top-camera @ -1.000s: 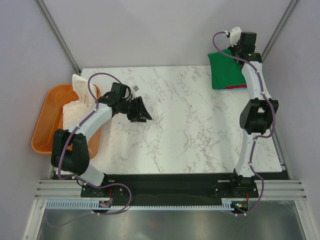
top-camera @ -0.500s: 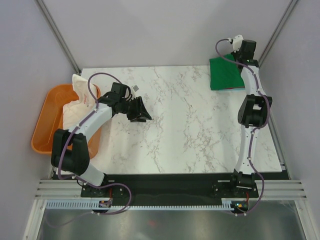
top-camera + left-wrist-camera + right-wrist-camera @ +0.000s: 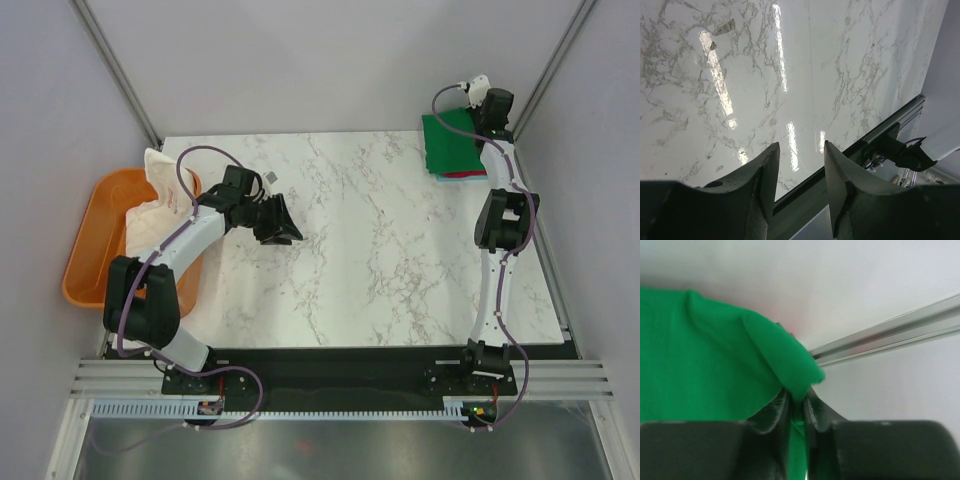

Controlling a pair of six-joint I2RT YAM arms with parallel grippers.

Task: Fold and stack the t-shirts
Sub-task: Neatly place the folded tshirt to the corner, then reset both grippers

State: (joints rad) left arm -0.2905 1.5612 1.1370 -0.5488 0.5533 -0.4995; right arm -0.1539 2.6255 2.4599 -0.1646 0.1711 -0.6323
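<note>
A folded bright green t-shirt [image 3: 453,146] lies at the table's far right corner on top of a red t-shirt [image 3: 462,176], of which only a thin edge shows. My right gripper [image 3: 480,116] is at the green shirt's far right corner, and in the right wrist view the right gripper [image 3: 799,401] is just opening around a fold of the green cloth [image 3: 705,355]. A white t-shirt [image 3: 152,208] lies crumpled in the orange tub [image 3: 84,238] at the left. My left gripper [image 3: 290,229] hovers over bare table, and the left wrist view shows the left gripper [image 3: 801,151] open and empty.
The marble tabletop [image 3: 370,240] stretches between the two arms. Grey cage walls and a metal corner post [image 3: 555,60] stand close behind the right gripper. A black rail [image 3: 875,137] runs along the table's near edge.
The right arm has come down, with the green t-shirt still in the far right corner. The left arm has not moved.
</note>
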